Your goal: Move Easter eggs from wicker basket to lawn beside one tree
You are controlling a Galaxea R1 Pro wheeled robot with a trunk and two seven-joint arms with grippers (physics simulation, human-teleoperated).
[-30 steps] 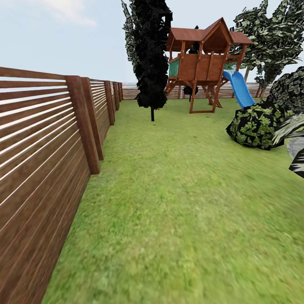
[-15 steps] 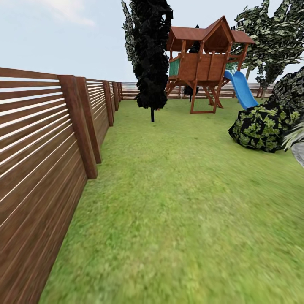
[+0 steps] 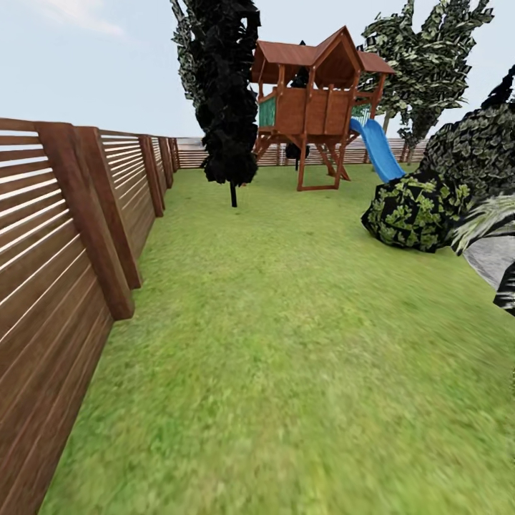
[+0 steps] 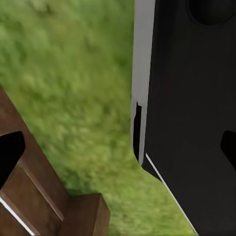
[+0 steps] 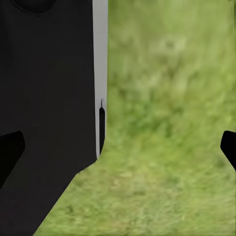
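The Easter eggs and the wicker basket are out of view. The lawn [image 3: 286,322] stretches ahead as mottled green grass. A leafy tree [image 3: 429,64] with a green canopy stands far off at the back right, behind the play tower. In the left wrist view my left gripper [image 4: 118,157] is open, its dark fingertips [image 4: 10,152] wide apart at the picture's edges and holding nothing. My right gripper [image 5: 118,155] is open too, with its fingertips [image 5: 10,152] spread over grass [image 5: 162,123] and nothing between them.
A brown slat fence [image 3: 64,236] runs along the left. An all-black tree [image 3: 225,93] stands mid-lawn before a wooden play tower [image 3: 315,100] with a blue slide [image 3: 375,150]. A dark leafy bush [image 3: 411,211] and grey ground [image 3: 497,257] lie on the right.
The whole head view has shifted: the fence, black tree and play tower sit further left in the picture, so the camera has turned right. No thing in the garden has moved.
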